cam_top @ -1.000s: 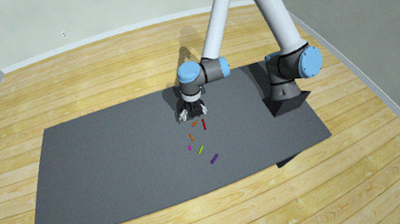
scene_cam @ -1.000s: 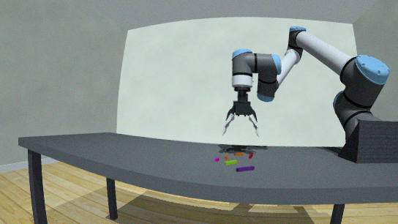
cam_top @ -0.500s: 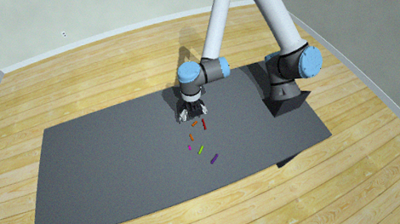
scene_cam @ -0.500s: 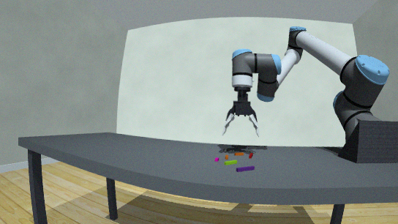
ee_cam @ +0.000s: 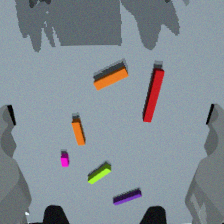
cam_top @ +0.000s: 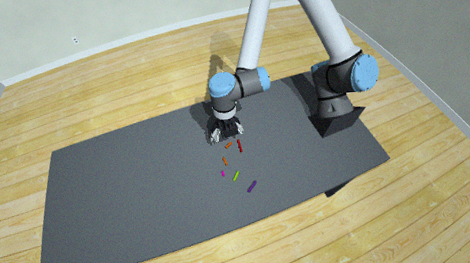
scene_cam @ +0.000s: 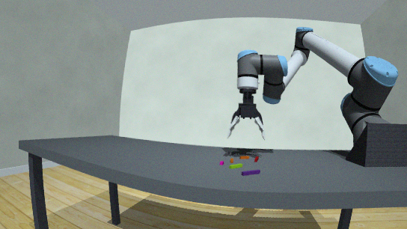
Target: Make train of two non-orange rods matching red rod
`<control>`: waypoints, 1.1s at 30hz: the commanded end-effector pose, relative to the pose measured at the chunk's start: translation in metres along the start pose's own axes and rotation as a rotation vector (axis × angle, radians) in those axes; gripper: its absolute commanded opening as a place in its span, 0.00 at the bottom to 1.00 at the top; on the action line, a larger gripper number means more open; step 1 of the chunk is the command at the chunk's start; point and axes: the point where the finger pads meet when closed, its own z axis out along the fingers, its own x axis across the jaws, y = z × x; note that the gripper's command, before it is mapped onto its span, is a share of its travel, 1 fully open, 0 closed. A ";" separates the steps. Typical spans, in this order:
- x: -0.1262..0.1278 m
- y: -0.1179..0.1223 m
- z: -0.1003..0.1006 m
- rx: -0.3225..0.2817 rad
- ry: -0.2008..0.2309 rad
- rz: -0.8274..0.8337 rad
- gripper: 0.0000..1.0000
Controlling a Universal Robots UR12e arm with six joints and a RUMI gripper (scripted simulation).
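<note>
Several small rods lie apart on the dark table. The red rod (ee_cam: 153, 95) lies at the far right of the group, also seen in the top view (cam_top: 239, 145). A lime rod (ee_cam: 99, 173) and a small magenta rod (ee_cam: 64, 159) lie near each other, with a purple rod (ee_cam: 127, 196) closest to the front. Two orange rods (ee_cam: 110, 77) (ee_cam: 78, 131) lie between them. No rods touch. My gripper (scene_cam: 246, 129) hangs open and empty well above the rods, over the far side of the group.
The robot's dark base block (scene_cam: 379, 144) stands on the table to the right of the rods. The table edge (scene_cam: 187, 191) runs along the front.
</note>
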 end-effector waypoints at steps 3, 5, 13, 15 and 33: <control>0.000 0.000 0.000 0.000 -0.001 0.000 1.00; 0.000 0.000 0.000 0.000 -0.001 0.000 1.00; -0.003 0.019 -0.001 -0.002 -0.001 0.000 1.00; -0.005 0.050 -0.001 -0.004 -0.001 0.000 1.00; 0.001 0.160 0.001 0.000 -0.001 0.000 1.00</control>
